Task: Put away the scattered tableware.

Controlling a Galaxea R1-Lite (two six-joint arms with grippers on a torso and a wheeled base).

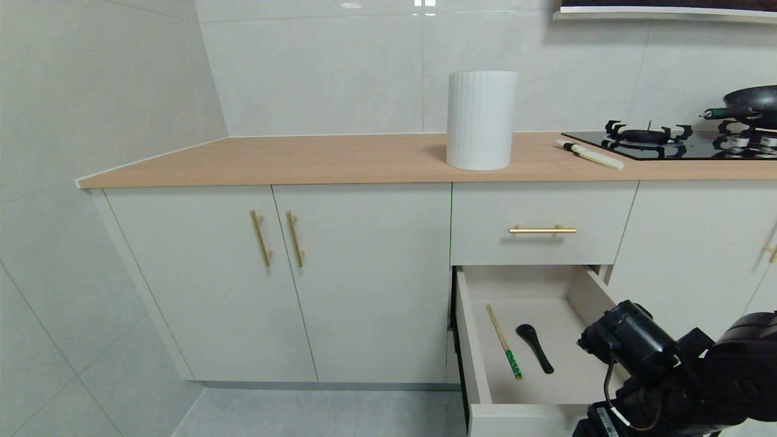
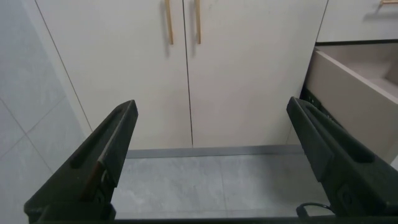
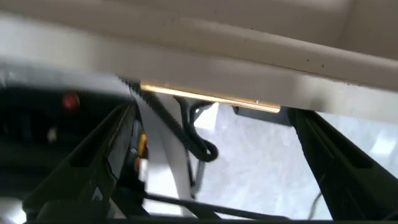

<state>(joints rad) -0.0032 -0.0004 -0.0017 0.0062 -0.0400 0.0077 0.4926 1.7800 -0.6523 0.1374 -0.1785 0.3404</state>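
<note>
The lower drawer (image 1: pixel 470 340) stands pulled out. On its floor lie a pair of chopsticks (image 1: pixel 504 351) with green ends and a black spoon (image 1: pixel 535 347). A white utensil (image 1: pixel 590 154) with a dark band rests on the wooden counter, between a white ribbed canister (image 1: pixel 481 119) and the stove. My right arm (image 1: pixel 658 364) is low at the drawer's front right corner. Its gripper (image 3: pixel 212 112) is open, and the drawer's gold handle (image 3: pixel 211 99) runs across the gap between the fingers. My left gripper (image 2: pixel 211 104) is open and holds nothing, facing the cabinet doors just above the floor.
A black gas hob (image 1: pixel 668 145) with a dark pan (image 1: pixel 753 100) fills the counter's right end. The upper drawer (image 1: pixel 542 223) is shut. Two cabinet doors with gold handles (image 1: pixel 278 240) stand left of the drawers, and a tiled wall closes the left side.
</note>
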